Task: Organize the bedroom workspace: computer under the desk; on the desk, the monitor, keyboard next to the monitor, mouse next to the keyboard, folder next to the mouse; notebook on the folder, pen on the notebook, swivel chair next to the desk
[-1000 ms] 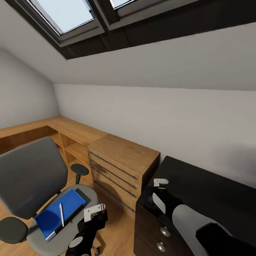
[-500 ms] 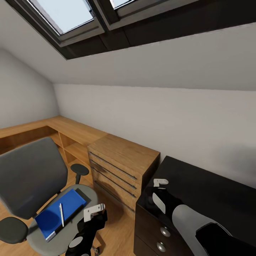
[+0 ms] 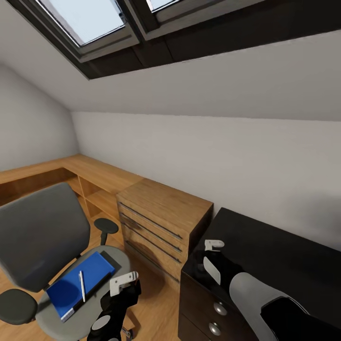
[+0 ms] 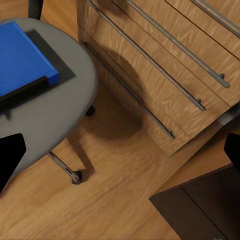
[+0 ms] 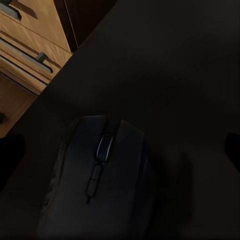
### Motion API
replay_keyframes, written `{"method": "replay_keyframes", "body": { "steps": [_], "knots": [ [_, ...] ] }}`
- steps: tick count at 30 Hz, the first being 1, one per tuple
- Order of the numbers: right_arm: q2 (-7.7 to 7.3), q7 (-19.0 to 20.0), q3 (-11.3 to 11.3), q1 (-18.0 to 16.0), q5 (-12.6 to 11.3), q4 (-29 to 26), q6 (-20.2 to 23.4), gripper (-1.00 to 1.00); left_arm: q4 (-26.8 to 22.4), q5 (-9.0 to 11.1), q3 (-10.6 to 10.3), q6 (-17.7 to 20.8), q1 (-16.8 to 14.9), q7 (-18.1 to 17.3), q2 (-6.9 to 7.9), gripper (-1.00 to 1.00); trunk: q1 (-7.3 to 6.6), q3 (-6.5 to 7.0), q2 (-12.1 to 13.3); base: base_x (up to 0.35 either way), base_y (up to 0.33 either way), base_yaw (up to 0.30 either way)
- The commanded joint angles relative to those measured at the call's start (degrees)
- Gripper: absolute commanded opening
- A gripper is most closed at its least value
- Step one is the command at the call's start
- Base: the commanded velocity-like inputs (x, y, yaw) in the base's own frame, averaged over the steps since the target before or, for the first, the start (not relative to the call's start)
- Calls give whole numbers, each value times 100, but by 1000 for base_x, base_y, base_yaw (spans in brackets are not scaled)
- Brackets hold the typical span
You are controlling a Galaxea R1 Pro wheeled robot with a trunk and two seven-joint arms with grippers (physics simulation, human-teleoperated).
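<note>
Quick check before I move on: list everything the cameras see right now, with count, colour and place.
swivel chair: one, grey, on the wooden floor at the head view's lower left
folder: one, blue, on the chair seat
pen: one, white, on the folder
drawer unit: one, wooden, by the wall
desk: one, black, right of the drawers
mouse: one, black, on the desk
skylights: two, in the sloped ceiling
left gripper: open, beside the chair
right gripper: open, over the mouse
</note>
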Motion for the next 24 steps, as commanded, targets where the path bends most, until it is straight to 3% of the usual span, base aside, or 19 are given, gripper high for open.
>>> {"method": "replay_keyframes", "body": {
  "steps": [1,24],
  "knots": [
    [-1,-38,50,-3,-47,-11,45,100,-9,5,-12,33,-8,42,4,100,0,-7,-5,0,0,0],
    [2,-3,48,-3,-47,-2,298,100,-9,2,-16,28,-8,44,-3,100,0,-7,-5,0,30,0]
  ]
}}
